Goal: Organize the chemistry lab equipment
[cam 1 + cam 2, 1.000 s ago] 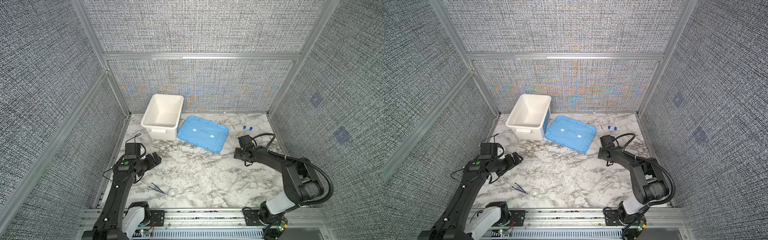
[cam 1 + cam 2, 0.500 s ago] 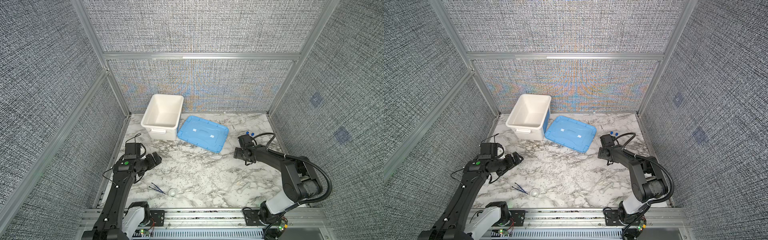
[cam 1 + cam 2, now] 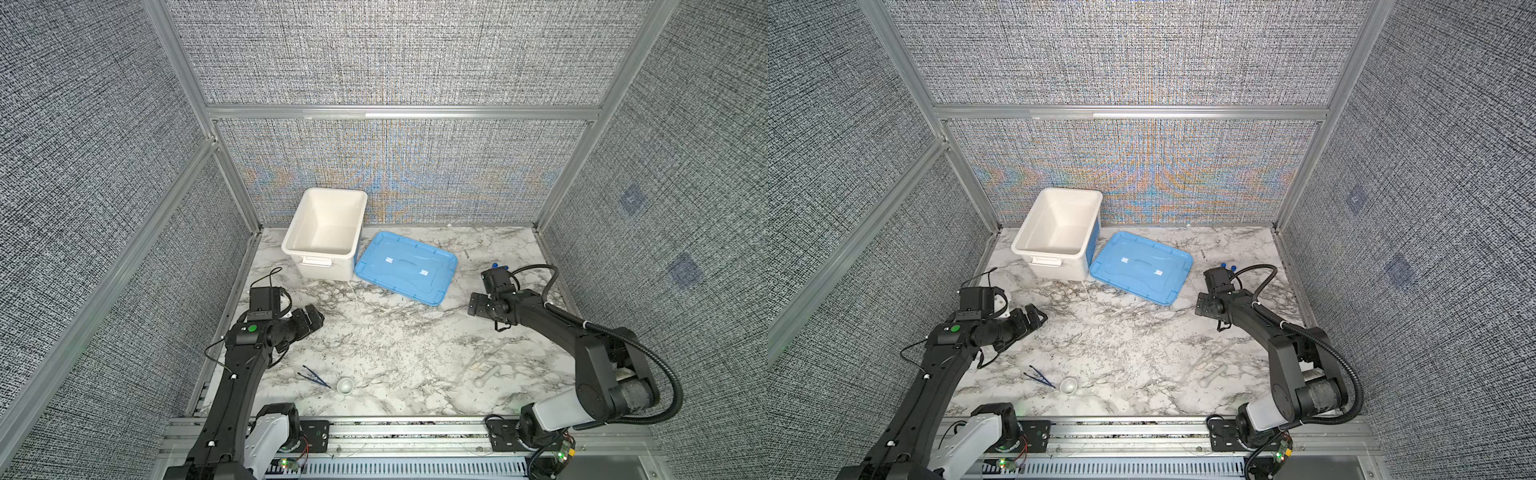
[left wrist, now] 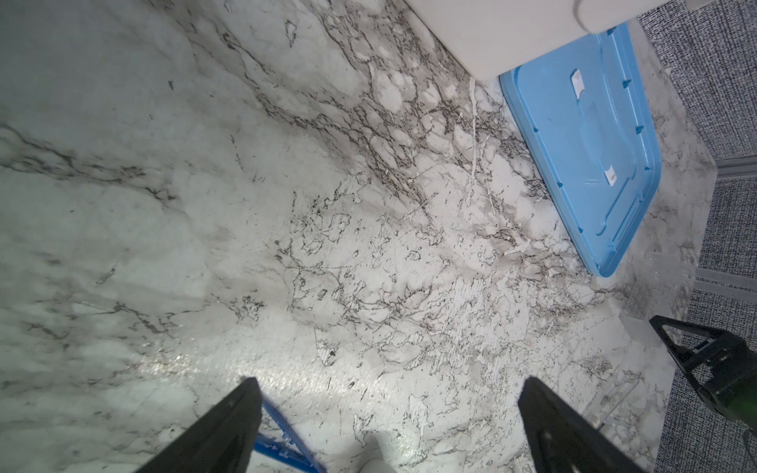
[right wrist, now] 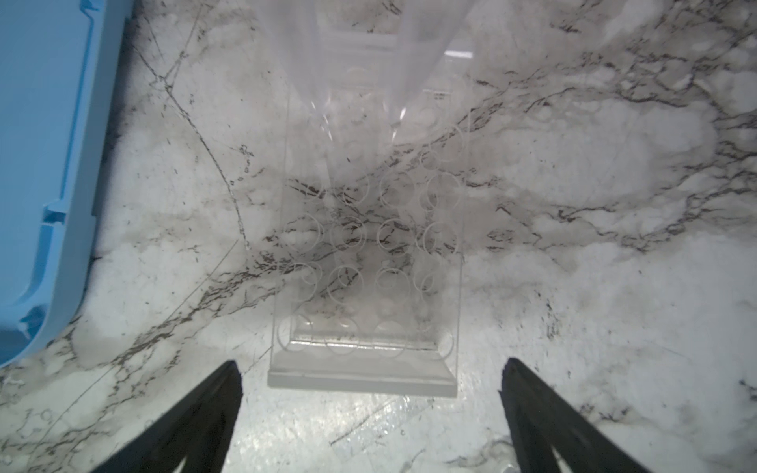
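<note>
The table top (image 3: 395, 345) is showing white marble laced with grey and black veins. The tub (image 3: 324, 270) is looking plain white, and the lid (image 3: 407, 266) is showing light blue with two small white patches. The tweezers (image 3: 314, 376) are reading dark blue, the round dish (image 3: 345, 386) whitish. Two tube caps (image 3: 1224, 264) are showing bright blue. The clear rack (image 5: 368, 245) is showing rows of pale rings. The walls (image 3: 374, 54) are wearing a grey woven speckle, with an orange-and-blue shimmer low on the back one, and the arms (image 3: 552, 324) are showing black.
</note>
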You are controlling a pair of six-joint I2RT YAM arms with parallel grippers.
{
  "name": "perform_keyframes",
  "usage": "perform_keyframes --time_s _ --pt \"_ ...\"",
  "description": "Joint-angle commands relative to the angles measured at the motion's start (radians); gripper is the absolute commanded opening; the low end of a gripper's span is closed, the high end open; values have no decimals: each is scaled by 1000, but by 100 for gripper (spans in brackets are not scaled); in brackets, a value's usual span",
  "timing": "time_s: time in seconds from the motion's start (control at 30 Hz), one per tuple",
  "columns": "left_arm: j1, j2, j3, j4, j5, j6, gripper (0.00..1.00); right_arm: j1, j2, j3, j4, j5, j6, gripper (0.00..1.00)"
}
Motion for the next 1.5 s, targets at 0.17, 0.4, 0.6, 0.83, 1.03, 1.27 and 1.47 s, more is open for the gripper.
perform_keyframes --time_s 0.17,0.4,0.6,0.83,1.03,1.27,1.47 --pt "-1 -19 0 23 19 11 99 -5 20 -20 -1 -3 40 88" --pt "-1 -15 0 23 30 12 99 -20 37 -1 -15 16 30 85" --pt "0 -17 0 23 31 13 99 -52 20 -4 -48 14 53 85" --pt "0 -18 -1 26 31 15 99 -99 -11 -37 -49 -32 62 85" --pt "0 -11 3 23 39 14 99 -128 -28 -37 -53 -56 50 83" --pt "0 -23 0 25 39 14 99 -133 -50 0 -90 -155 -142 87" --pt "-1 -18 0 28 42 11 99 -134 -163 -29 -124 -162 -197 90"
